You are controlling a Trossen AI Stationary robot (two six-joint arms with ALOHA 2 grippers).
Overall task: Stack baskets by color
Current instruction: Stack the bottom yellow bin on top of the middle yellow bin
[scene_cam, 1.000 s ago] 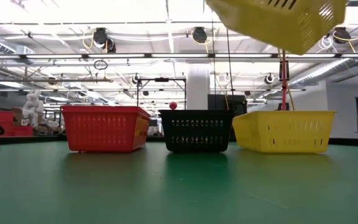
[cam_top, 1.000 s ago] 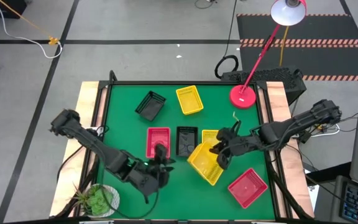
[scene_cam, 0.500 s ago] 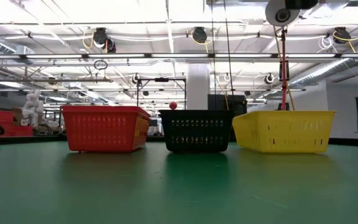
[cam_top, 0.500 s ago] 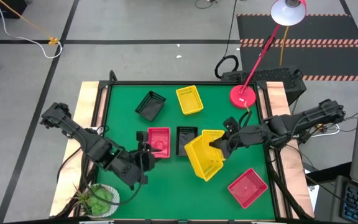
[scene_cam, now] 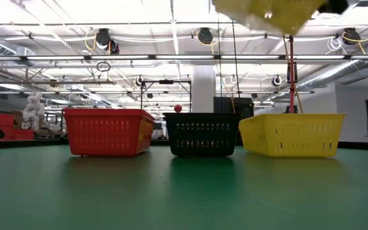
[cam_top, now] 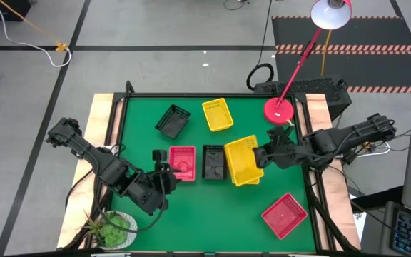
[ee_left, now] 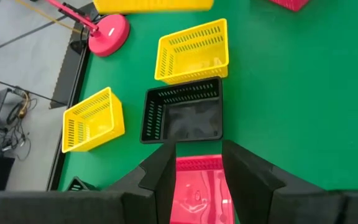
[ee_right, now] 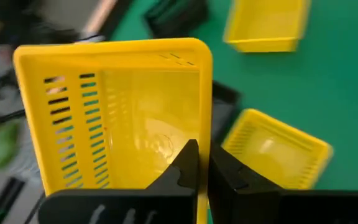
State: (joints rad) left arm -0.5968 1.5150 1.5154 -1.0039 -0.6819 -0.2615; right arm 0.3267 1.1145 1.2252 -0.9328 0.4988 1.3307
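Since the earlier frame the right gripper (cam_top: 260,158) has carried its yellow basket (cam_top: 242,160) up over the resting yellow basket (scene_cam: 291,134), beside the black basket (cam_top: 214,161). Its wrist view shows the fingers pinched on the basket's rim. The left gripper (ee_left: 196,169), jaws parted and empty, hovers above the red basket (ee_left: 199,190).

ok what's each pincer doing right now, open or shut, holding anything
Left pincer: open, holding nothing, over the red basket.
Right pincer: shut on the yellow basket wall, carrying it above the table.
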